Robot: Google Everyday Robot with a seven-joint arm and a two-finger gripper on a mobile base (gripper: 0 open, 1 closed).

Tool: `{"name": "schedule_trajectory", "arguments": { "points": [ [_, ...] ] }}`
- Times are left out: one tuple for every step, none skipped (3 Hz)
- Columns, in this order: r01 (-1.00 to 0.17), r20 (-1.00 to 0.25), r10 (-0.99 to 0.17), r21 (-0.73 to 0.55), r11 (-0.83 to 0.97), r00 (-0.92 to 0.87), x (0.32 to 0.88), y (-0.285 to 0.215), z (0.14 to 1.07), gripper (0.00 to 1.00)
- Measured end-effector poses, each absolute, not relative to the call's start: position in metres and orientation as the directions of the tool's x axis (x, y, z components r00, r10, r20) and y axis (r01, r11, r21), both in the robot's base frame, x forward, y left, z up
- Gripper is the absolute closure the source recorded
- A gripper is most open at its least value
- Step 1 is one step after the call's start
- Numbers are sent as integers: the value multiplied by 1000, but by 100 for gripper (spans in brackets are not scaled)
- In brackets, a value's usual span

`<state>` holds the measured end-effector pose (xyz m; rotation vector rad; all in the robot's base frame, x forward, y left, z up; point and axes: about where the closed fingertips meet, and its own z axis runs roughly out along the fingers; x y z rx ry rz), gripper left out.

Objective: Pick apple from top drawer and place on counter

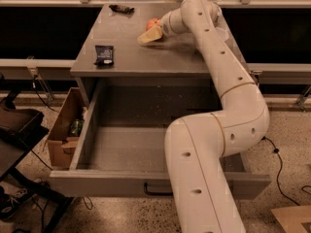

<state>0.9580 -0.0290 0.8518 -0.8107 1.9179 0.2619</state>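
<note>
The apple (152, 22), small and red-orange, is at counter height on the far middle of the grey counter (146, 59). My gripper (146, 34) is right at the apple, just in front of it and partly covering it. The white arm reaches up from the bottom of the view and over the counter to it. The top drawer (129, 149) is pulled wide open below the counter. The part of its speckled grey floor that shows holds nothing; the arm hides its right part. Its dark handle (156, 192) shows on the front.
A dark packet (104, 54) lies on the counter's left front, and another dark object (121, 8) lies at its far edge. A brown cardboard box (63, 132) with items stands left of the drawer. A black stand (17, 130) is further left. A cable (281, 165) runs along the floor on the right.
</note>
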Motion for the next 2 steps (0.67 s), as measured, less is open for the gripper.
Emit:
{"name": "schedule_trajectory", "arguments": {
  "points": [
    [-658, -864, -418, -143, 739, -281, 955, -18, 848, 0],
    [-679, -855, -447, -164, 716, -264, 938, -17, 883, 0]
  ]
}}
